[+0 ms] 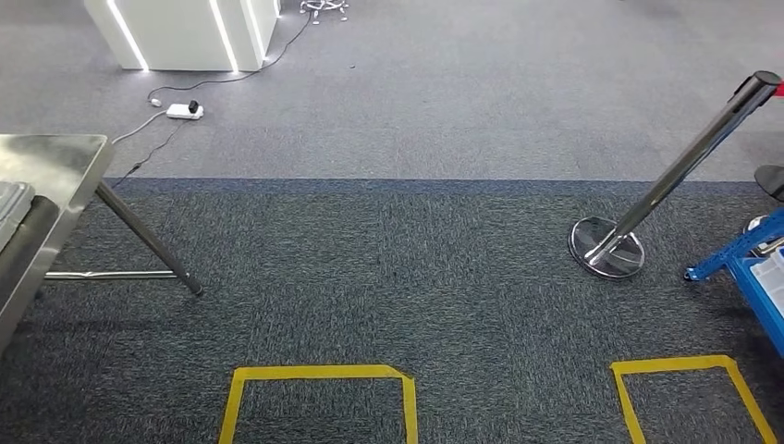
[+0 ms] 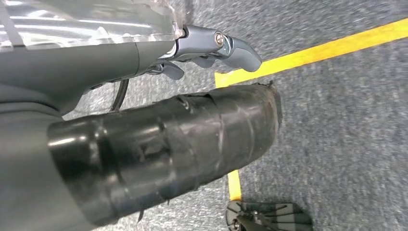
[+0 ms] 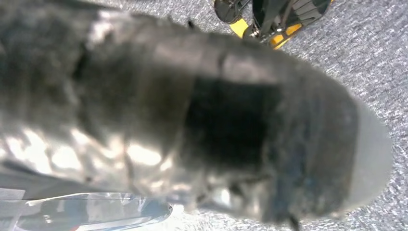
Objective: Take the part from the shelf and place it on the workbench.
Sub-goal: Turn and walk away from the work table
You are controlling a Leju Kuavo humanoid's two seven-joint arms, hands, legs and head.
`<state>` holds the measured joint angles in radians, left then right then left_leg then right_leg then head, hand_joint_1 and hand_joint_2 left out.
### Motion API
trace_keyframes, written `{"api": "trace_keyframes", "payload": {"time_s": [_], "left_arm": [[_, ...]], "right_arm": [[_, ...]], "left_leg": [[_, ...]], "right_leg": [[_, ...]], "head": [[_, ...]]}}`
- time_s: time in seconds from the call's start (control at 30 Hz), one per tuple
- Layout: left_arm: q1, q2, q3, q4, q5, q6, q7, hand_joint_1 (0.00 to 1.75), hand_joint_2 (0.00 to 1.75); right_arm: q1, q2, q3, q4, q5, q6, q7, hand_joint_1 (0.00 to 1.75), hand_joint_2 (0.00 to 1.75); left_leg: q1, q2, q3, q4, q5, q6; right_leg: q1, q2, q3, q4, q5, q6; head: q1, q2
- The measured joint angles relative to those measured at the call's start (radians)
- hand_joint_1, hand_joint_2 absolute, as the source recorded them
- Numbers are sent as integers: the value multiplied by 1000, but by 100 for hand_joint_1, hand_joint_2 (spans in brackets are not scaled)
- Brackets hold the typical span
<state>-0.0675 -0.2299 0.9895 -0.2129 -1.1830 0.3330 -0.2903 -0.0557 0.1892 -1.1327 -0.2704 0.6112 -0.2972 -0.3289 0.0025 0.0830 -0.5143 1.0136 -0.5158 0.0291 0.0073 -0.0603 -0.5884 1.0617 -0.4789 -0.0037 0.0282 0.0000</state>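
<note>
Carrying a black tape-wrapped cylindrical part (image 2: 163,154), the robot's left hand (image 2: 211,48) and right hand (image 3: 96,211) press against it; their grip cannot be told. The steel table (image 1: 55,157) waits ahead-left across grey carpet (image 1: 370,240).

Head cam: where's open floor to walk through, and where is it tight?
Open: the dark carpet between the steel workbench leg and the stanchion base, running down to the two yellow tape squares. The grey carpet beyond is bare too, past the power strip. Tight: far right, where the stanchion meets the blue cart.
</note>
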Motion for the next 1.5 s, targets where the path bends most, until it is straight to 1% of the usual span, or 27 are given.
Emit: {"api": "trace_keyframes", "payload": {"time_s": [0.07, 0.13, 0.2, 0.27, 0.3, 0.33, 0.37, 0.4, 0.47, 0.53, 0.6, 0.67, 0.7, 0.77, 0.83, 0.87, 0.93, 1.0, 1.07, 1.13, 1.2, 1.27, 1.33, 1.37, 1.4, 1.43, 1.5], "left_arm": [[-2, -1, 0, 0, 0, 0, 0, 0, 0], [-6, -1, 0, 0, 0, 0, -1, 0, 0], [-7, -2, 0, 0, 1, 0, -4, 0, 0], [-5, -1, 1, 0, 2, -3, -6, 0, 0], [-4, -1, 1, 0, 3, -4, -6, 0, 0], [-2, -1, 2, 0, 3, -5, -6, 0, 0], [-1, -1, 2, 0, 3, -6, -6, 0, 0], [0, -1, 2, 0, 4, -7, -6, 0, 0], [1, -1, 2, 0, 5, -7, -6, 0, 0], [0, -1, 3, 0, 6, -8, -6, 0, 0], [-3, -1, 3, 0, 6, -8, -9, 0, 0], [-6, -1, 3, 0, 6, -9, -12, 0, 0], [-6, -1, 3, 0, 6, -9, -13, 0, 0], [-3, -1, 4, 0, 6, -9, -15, 0, 0], [-1, -1, 4, 0, 6, -9, -16, 0, 0], [-2, 0, 4, 0, 6, -9, -17, 0, 0], [-3, 0, 4, 0, 5, -10, -18, 0, 0], [-3, 0, 4, 0, 3, -12, -18, 0, 0], [-5, 0, 4, 0, 1, -14, -18, 0, 0], [-9, 0, 4, 0, 0, -16, -18, 0, 0], [-11, -1, 4, 0, 0, -18, -20, 0, 0], [-8, 0, 5, 0, 1, -21, -23, 0, 0], [-5, 1, 5, 0, 3, -23, -25, 0, 0], [-4, 2, 5, 0, 3, -24, -26, 0, 0], [-3, 2, 5, 0, 4, -24, -29, 0, 0], [-3, 2, 5, 0, 4, -25, -31, 0, 0], [-2, 3, 6, 0, 6, -26, -36, 0, 0]], "right_arm": [[-2, 0, 0, 0, 2, 0, 0, 0, 0], [-1, 0, 1, 0, 4, 0, 0, 0, 0], [-2, 1, 1, 1, 5, 1, -1, 0, 0], [-4, 1, 2, 1, 5, 2, -2, 0, 0], [-5, 1, 2, 1, 5, 3, -3, 0, 0], [-4, 1, 2, 1, 6, 3, -3, 0, 0], [-4, 1, 2, 2, 7, 3, -2, 0, 0], [-3, 1, 2, 2, 7, 2, -1, 0, 0], [-4, 1, 2, 2, 8, 2, 0, 0, 0], [-5, 1, 3, 3, 8, 2, 0, 0, 0], [-3, 1, 3, 3, 8, 3, 0, 0, 0], [-1, 0, 3, 3, 9, 4, 0, 0, 0], [-1, 0, 3, 3, 9, 5, 0, 0, 0], [-4, 0, 4, 4, 12, 6, 0, 0, 0], [-6, 0, 4, 6, 14, 7, 0, 0, 0], [-5, 0, 4, 6, 15, 7, 0, 0, 0], [-4, 0, 5, 8, 17, 7, 1, 0, 0], [-5, 0, 5, 8, 19, 6, 2, 0, 0], [-7, 0, 5, 8, 20, 5, 3, 0, 0], [-6, -1, 5, 8, 21, 5, 3, 0, 0], [-6, -1, 5, 8, 21, 5, 3, 0, 0], [-9, -1, 5, 8, 22, 6, 3, 0, 0], [-10, -1, 5, 8, 22, 8, 2, 0, 0], [-9, -1, 5, 8, 23, 9, 2, 0, 0], [-9, -1, 5, 8, 23, 12, 1, 0, 0], [-9, -1, 5, 8, 23, 14, 0, 0, 0], [-10, -1, 5, 8, 23, 18, -1, 0, 0]], "left_leg": [[-2, 18, 4, -1, -4, -9], [-2, 24, 10, 1, -11, -18], [0, -16, -8, 53, -45, -26], [5, -62, -67, 177, -107, -32], [7, -70, -98, 237, -128, -35], [8, -73, -117, 269, -130, -37], [10, -74, -120, 264, -111, -39], [11, -78, -104, 221, -75, -41], [16, -112, -52, 90, -9, -43], [18, -142, -26, 21, 9, -37], [16, -133, -25, 16, 9, -23], [16, -112, -21, 8, 16, -8], [17, -101, -20, 3, 19, -2], [15, -77, -21, 1, 20, 4], [12, -50, -22, 1, 17, 5], [12, -37, -21, 1, 15, 5], [11, -16, -14, 1, 10, 3], [9, 2, -6, 1, 3, -5], [7, 19, 1, -1, -3, -15], [8, 30, 9, -2, -8, -25], [10, -8, -1, 33, -35, -35], [11, -61, -54, 145, -94, -40], [11, -73, -119, 265, -134, -43], [11, -74, -134, 282, -126, -44], [11, -76, -130, 259, -96, -44], [12, -84, -109, 200, -53, -43], [15, -131, -58, 70, 8, -38]], "right_leg": [[11, -7, 9, -26, -2, -10], [7, 16, 15, -38, 4, -19], [0, 36, 24, -54, 13, -29], [-3, 56, 24, -57, 16, -35], [-4, 69, 23, -56, 16, -36], [-4, 83, 24, -55, 16, -36], [-5, 97, 24, -52, 15, -35], [-7, 112, 24, -48, 13, -33], [-9, 138, 20, -32, 7, -23], [-9, 157, 10, -21, 3, -10], [-12, 173, 3, -22, 6, 2], [-13, 150, -6, -5, -5, 13], [-12, 125, -21, 26, -25, 17], [-13, 80, -77, 142, -87, 24], [-16, 70, -128, 245, -122, 28], [-17, 68, -130, 249, -112, 29], [-17, 51, -76, 146, -50, 24], [-7, 9, -9, 18, -6, 11], [4, -8, 10, -26, -3, 0], [3, 14, 13, -34, 0, -9], [-5, 35, 22, -47, 7, -21], [-9, 56, 26, -52, 9, -30], [-8, 83, 26, -50, 8, -33], [-8, 98, 27, -49, 7, -33], [-8, 113, 28, -46, 5, -32], [-9, 128, 29, -42, 3, -29], [-10, 154, 26, -31, -4, -21]], "head": [[0, 0], [0, 0], [-1, 0], [-2, 0], [-2, 0], [-2, 0], [-2, 0], [-2, 0], [-2, 0], [-2, 0], [-1, 0], [-1, 0], [0, 0], [1, 0], [0, 0], [0, 0], [0, 0], [0, 0], [0, 0], [0, 0], [0, 0], [-1, 0], [-2, 0], [-2, 0], [-2, 0], [-2, 0], [-1, 0]]}}
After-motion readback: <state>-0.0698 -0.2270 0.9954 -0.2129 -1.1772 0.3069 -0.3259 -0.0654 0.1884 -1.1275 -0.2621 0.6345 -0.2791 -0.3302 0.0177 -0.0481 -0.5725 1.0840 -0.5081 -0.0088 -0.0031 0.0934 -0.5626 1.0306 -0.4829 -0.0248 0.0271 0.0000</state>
